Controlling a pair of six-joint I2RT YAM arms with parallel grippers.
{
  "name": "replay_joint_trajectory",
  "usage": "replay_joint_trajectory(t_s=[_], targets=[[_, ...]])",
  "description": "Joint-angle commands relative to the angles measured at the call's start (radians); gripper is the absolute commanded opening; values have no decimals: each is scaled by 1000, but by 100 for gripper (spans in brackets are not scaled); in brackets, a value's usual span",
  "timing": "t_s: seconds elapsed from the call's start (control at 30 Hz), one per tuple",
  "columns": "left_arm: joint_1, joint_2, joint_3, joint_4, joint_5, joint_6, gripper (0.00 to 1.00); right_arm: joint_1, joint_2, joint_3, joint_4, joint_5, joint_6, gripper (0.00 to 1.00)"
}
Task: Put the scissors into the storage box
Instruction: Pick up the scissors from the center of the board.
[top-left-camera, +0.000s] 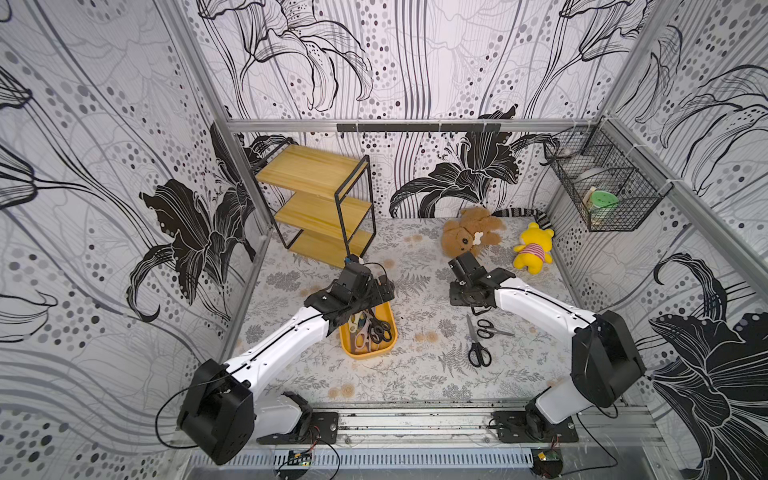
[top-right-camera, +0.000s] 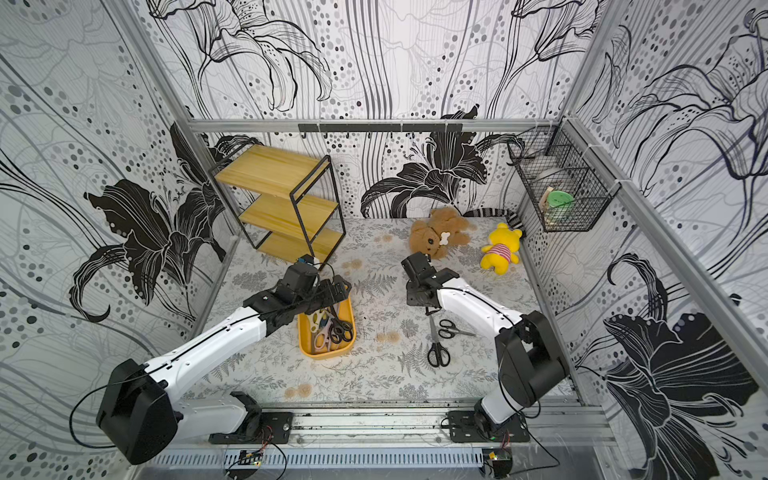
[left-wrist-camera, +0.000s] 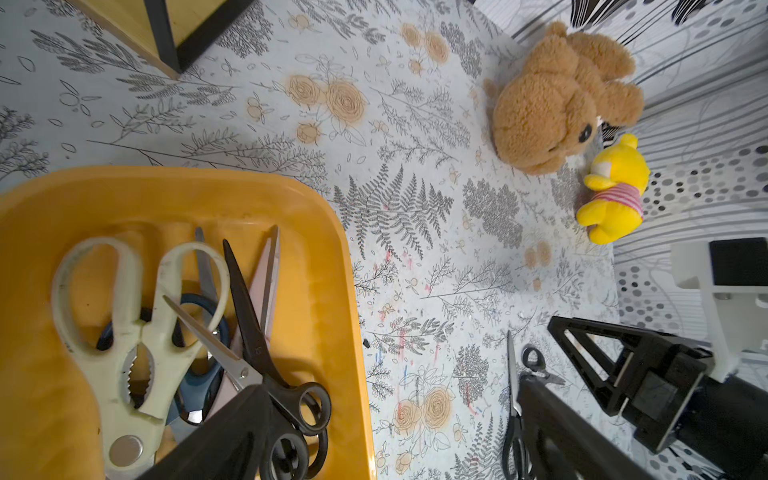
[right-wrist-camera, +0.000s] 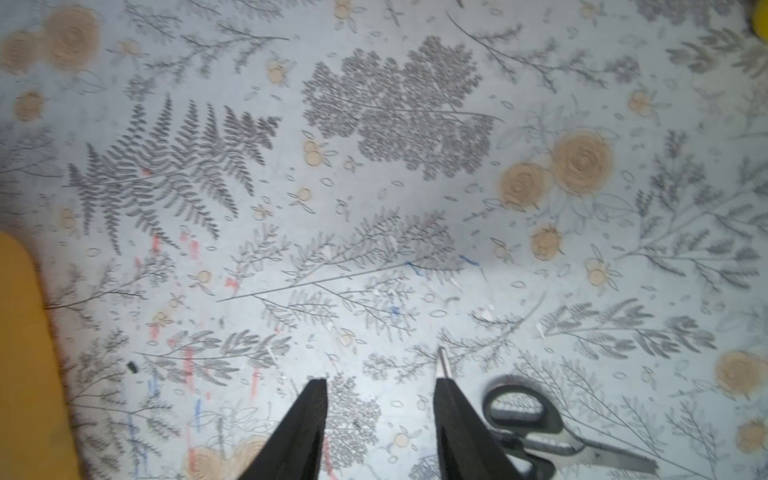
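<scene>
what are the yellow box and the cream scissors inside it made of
The box looks like moulded plastic: even orange-yellow, smooth with a soft sheen, rounded corners. The cream scissors seem to have matte plastic handles, scuffed grey, with a shiny metal rivet, probably steel.

Both top views sit high above the front rail (top-left-camera: 415, 422), tilted down at the back wall (top-left-camera: 407, 174), so each gets the whole table (top-left-camera: 415, 386), pretty much the same picture twice. Left wrist cam rides close over the yellow box (left-wrist-camera: 316, 270), looking across the table toward the teddy (left-wrist-camera: 548, 108). Right wrist cam is way closer to the tabletop, aimed down at it. Both wrist views catch the small black scissors (right-wrist-camera: 590, 453) plus some box edge
</scene>
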Motion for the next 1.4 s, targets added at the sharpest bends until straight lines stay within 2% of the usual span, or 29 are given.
replay_joint_trajectory(t_s=[0.0, 0.27, 0.57, 0.87, 1.37], targets=[[-29, 39, 51, -27, -52, 39, 98, -31, -33, -78, -1, 1, 3, 47], [-66, 98, 97, -28, -70, 43, 98, -87, -50, -194, 0, -36, 29, 45], [-78, 95, 87, -22, -89, 37, 98, -205, -60, -235, 77, -96, 103, 34], [-77, 48, 31, -18, -129, 43, 97, -211, -19, -228, 142, -147, 252, 28], [-77, 16, -34, 4, -165, 55, 97, -211, -9, -265, 118, -141, 293, 27]])
